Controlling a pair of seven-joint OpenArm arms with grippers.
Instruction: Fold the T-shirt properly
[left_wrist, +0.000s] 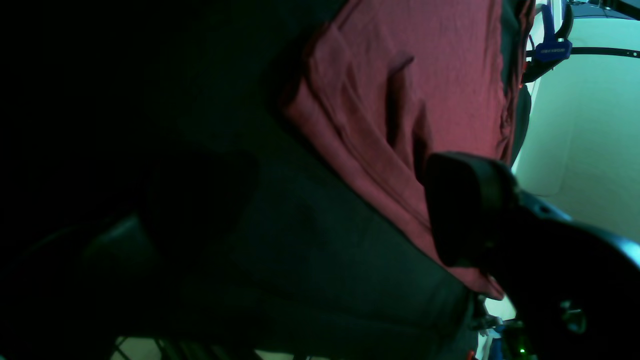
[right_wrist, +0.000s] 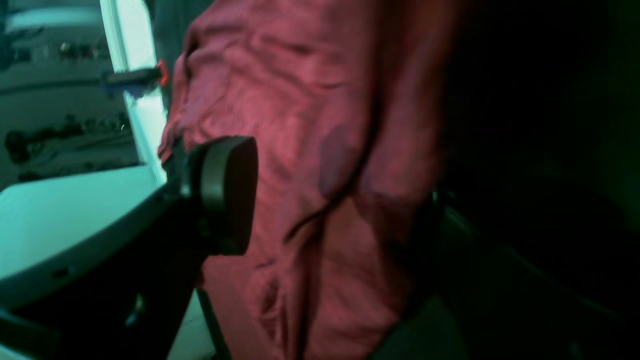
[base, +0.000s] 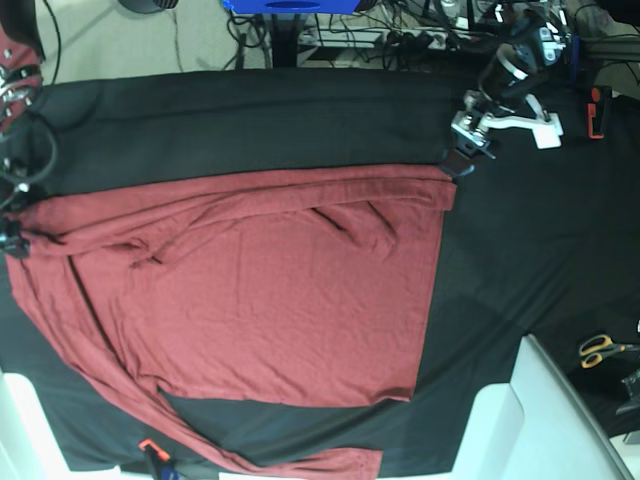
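Note:
The brick-red T-shirt (base: 260, 300) lies spread on the black cloth-covered table (base: 250, 120), with wrinkles along its far edge and one long sleeve (base: 260, 462) trailing along the near edge. My left gripper (base: 457, 160) hovers at the shirt's far right corner. In the left wrist view this gripper (left_wrist: 295, 225) is open, one finger (left_wrist: 465, 210) over the shirt's edge (left_wrist: 400, 100). My right gripper (base: 12, 240) is at the shirt's far left corner. Its jaws (right_wrist: 340, 210) stand apart with a fold of the shirt (right_wrist: 300, 125) between them, one finger (right_wrist: 225, 195) in plain sight, the other lost in the dark.
Scissors (base: 600, 348) lie at the right on the black cloth, beside a white surface (base: 540, 420). An orange-tipped clamp (base: 150, 448) grips the near table edge and an orange-red clamp (left_wrist: 552, 50) the side edge. Cables and gear (base: 400, 30) crowd the back.

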